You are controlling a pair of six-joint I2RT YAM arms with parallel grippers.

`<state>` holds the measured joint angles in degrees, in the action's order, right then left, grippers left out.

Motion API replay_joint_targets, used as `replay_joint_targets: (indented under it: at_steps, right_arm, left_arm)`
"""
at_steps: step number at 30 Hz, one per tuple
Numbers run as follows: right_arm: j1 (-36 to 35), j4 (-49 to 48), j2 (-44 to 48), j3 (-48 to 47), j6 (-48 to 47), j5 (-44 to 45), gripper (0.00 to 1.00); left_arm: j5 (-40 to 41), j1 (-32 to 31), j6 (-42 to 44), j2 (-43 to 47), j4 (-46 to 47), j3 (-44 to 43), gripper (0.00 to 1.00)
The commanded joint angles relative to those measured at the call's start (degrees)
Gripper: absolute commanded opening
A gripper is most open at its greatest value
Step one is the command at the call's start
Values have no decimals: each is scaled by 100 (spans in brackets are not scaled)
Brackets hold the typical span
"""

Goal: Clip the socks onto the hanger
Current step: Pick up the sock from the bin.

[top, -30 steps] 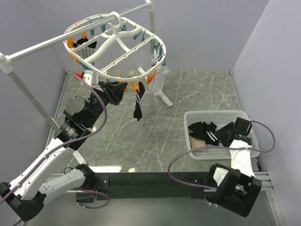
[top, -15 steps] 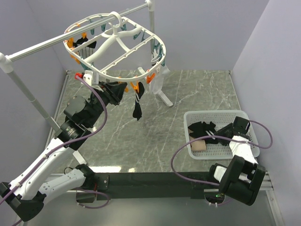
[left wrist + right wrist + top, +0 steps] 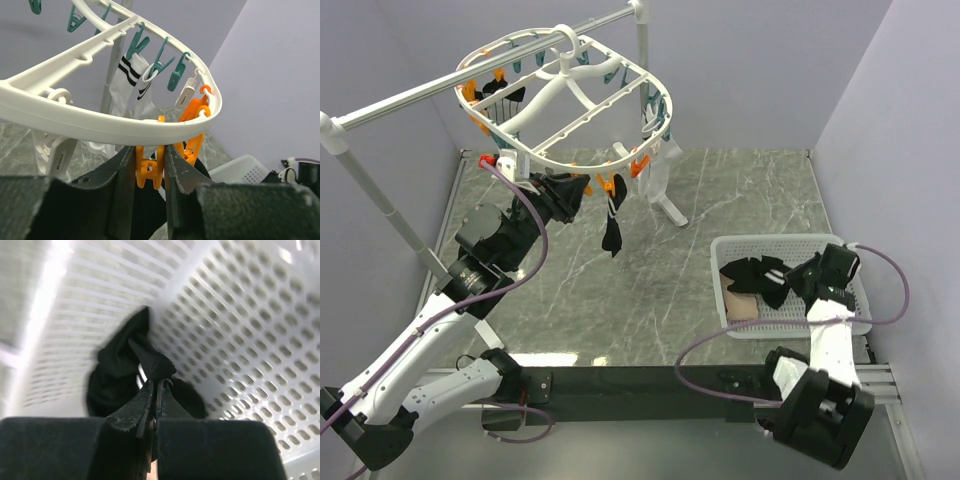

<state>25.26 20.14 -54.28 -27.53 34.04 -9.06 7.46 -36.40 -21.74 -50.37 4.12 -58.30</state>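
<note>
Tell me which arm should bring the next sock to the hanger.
Right. The right claw pinches a black sock in the basket; the left claw squeezes an orange clip on the hanger.

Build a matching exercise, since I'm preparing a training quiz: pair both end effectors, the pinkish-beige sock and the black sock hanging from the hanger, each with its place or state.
Things: 1 left end effector; 2 right end effector; 3 pinkish-beige sock; 4 hanging black sock.
States: A lies in the basket, near-left corner; B shut on a crumpled black sock; C dangles under the hanger rim; D squeezes an orange clip.
Pairs: 1-D, 2-B, 3-A, 4-C.
</note>
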Motion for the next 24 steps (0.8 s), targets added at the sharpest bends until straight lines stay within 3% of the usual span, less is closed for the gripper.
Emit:
replay_joint_targets:
  at_steps: [1, 18, 24]
  right_arm:
    - [-47, -19, 690, -367, -310, 81, 0]
    - [-319, -669, 2667, -78, -662, -861, 0]
    - [-390, -177, 2011, 159, -767, -798, 0]
  left_arm:
    - [-8, 28, 38, 71, 309, -14, 24]
    - [-96, 28, -6, 45, 335, -32, 24]
    - [-52, 28, 20, 62, 326, 3, 24]
